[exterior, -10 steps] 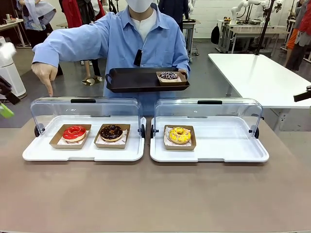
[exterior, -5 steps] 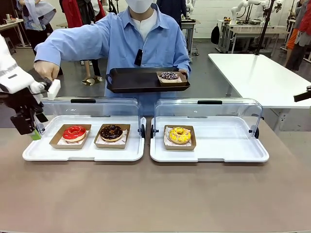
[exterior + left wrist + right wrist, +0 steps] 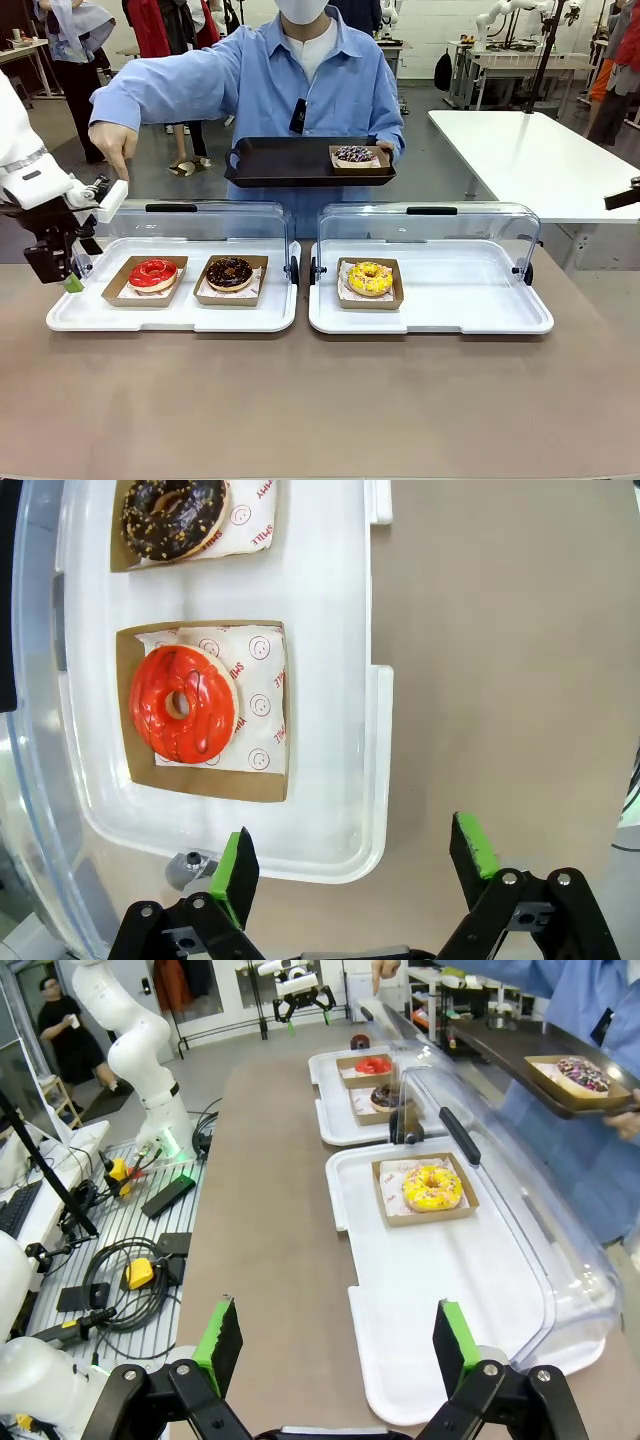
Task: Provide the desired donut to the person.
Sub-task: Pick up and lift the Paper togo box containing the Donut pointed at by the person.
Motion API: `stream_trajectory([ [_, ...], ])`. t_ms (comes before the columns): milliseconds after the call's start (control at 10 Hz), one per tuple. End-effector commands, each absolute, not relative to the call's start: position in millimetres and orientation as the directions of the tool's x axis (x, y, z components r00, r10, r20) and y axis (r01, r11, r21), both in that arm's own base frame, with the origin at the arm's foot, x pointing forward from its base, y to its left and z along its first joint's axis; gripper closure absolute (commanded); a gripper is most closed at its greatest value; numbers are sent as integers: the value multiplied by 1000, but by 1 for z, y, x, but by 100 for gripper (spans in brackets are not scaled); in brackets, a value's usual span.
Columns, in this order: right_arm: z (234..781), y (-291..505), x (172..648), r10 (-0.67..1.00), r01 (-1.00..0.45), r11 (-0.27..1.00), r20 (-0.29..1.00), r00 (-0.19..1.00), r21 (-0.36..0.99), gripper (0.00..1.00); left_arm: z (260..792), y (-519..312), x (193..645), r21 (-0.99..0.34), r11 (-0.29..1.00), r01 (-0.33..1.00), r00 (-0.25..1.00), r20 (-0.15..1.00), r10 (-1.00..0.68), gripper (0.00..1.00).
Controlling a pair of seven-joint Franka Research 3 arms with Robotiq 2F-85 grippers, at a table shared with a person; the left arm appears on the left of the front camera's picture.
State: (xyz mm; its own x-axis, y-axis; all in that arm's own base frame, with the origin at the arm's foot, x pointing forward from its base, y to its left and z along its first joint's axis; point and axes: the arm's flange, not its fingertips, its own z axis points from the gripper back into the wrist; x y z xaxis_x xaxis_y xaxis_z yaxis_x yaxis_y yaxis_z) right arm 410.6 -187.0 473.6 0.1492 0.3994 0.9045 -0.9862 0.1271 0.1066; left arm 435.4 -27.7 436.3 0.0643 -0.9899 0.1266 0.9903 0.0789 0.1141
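The person (image 3: 300,80) in a light blue shirt points a finger (image 3: 118,165) down over the left case, above the red-glazed donut (image 3: 152,273) (image 3: 183,702). A chocolate donut (image 3: 229,272) (image 3: 172,515) lies beside the red one, and a yellow donut (image 3: 370,277) (image 3: 432,1187) lies in the right case. My left gripper (image 3: 65,278) (image 3: 355,860) hangs open over the left end of the left white tray (image 3: 375,770), a short way from the red donut. My right gripper (image 3: 335,1345) is open above the table edge, near the right white tray (image 3: 400,1380).
The person's other hand holds a black serving tray (image 3: 290,160) with a sprinkled donut (image 3: 353,155) on it. Clear lids (image 3: 180,225) (image 3: 430,225) stand raised behind both white trays. The brown tabletop (image 3: 320,400) in front is bare. Cables and gear (image 3: 130,1260) lie beside the table.
My left arm came in from the left edge and settled beside the left tray. The person's pointing hand lifted a little and the black tray shifted slightly right.
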Motion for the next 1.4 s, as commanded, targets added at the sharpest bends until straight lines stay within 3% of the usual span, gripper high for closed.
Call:
stream_trajectory([
  [0, 474, -187, 410, 393, -987, 122, 908, 146, 106, 0, 431, -35, 435, 92, 92, 992, 81, 118, -990, 0],
  [400, 474, -187, 410, 393, -987, 122, 908, 146, 106, 0, 432, -33, 435, 98, 81, 992, 68, 126, -990, 0],
  [700, 474, -187, 410, 393, -987, 122, 908, 146, 106, 0, 403, -49, 453, 82, -17, 996, -20, 46, -999, 0],
  [1300, 474, -187, 410, 393, -987, 122, 908, 146, 106, 0, 363, -50, 488, 120, -15, 993, -12, -31, -999, 0],
])
